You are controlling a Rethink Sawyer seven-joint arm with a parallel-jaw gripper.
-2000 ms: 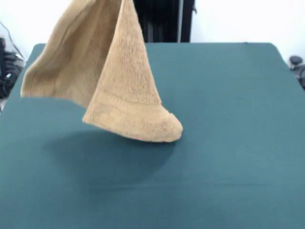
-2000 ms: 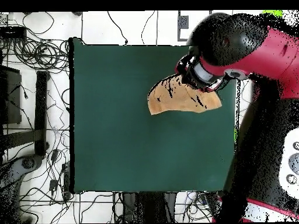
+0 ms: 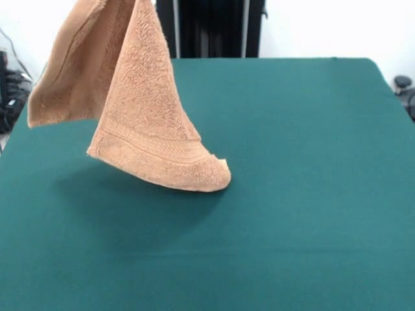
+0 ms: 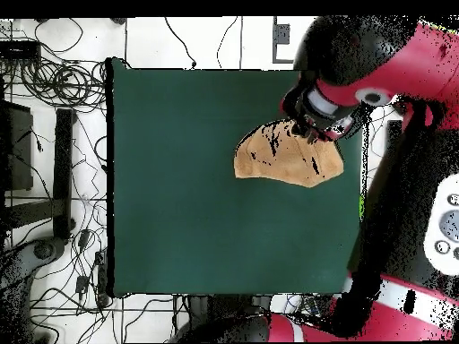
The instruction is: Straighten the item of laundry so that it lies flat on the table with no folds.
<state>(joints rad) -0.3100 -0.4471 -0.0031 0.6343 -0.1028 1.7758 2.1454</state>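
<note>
The tan-orange towel (image 3: 142, 110) hangs folded and draped in the air over the left part of the green table (image 3: 311, 162). Its top runs out of the front view's upper edge. Its banded lower corner (image 3: 211, 178) reaches down close to the table top; I cannot tell whether it touches. In the overhead view the towel (image 4: 282, 161) shows as a bunched patch near the table's (image 4: 197, 179) right edge. My gripper (image 4: 307, 124) sits right above its upper edge and holds it, under the red arm (image 4: 359, 54). The gripper itself is out of the front view.
The robot's dark pedestal (image 3: 211, 29) stands behind the table's far edge. Tangled cables (image 4: 54, 81) and dark equipment (image 4: 18, 148) lie on the floor left of the table in the overhead view. A white-grey box (image 4: 446, 224) stands at the right.
</note>
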